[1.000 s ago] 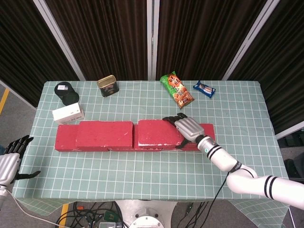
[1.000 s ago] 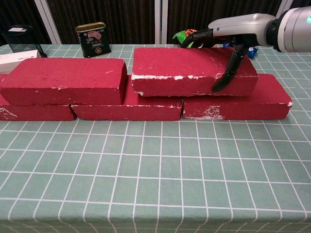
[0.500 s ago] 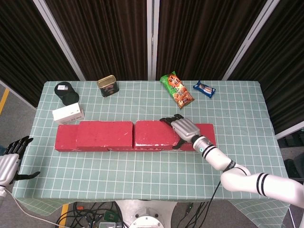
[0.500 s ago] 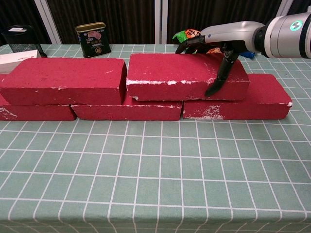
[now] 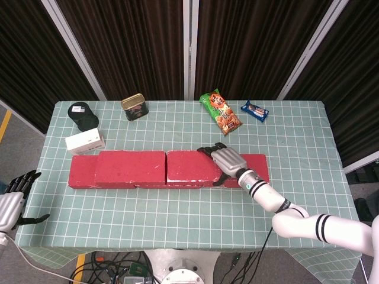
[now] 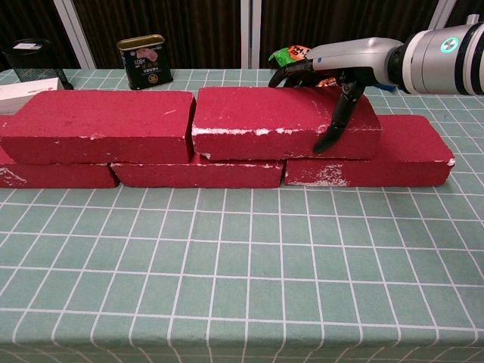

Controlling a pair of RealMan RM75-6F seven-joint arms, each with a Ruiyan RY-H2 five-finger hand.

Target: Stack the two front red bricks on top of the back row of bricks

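Observation:
Three red bricks make the bottom row, its right one (image 6: 389, 155) showing most. Two more red bricks lie on top. The left top brick (image 5: 130, 165) (image 6: 98, 125) rests untouched. My right hand (image 5: 225, 160) (image 6: 333, 72) grips the right top brick (image 5: 190, 167) (image 6: 265, 121) at its right end, fingers over the back edge and thumb down the front face. Only a narrow gap separates the two top bricks. My left hand (image 5: 13, 201) hangs off the table's left edge, fingers apart, holding nothing; only the head view shows it.
Behind the bricks stand a tin can (image 5: 134, 106) (image 6: 144, 60), a black round container (image 5: 82, 115) and a white box (image 5: 84, 142). A green snack bag (image 5: 220, 112) and a blue packet (image 5: 254, 110) lie at the back right. Checked cloth covers the table (image 6: 242, 265).
My right hand has moved the right top brick down and leftward over the bottom row, narrowing the gap to the left top brick. The left hand has stayed put.

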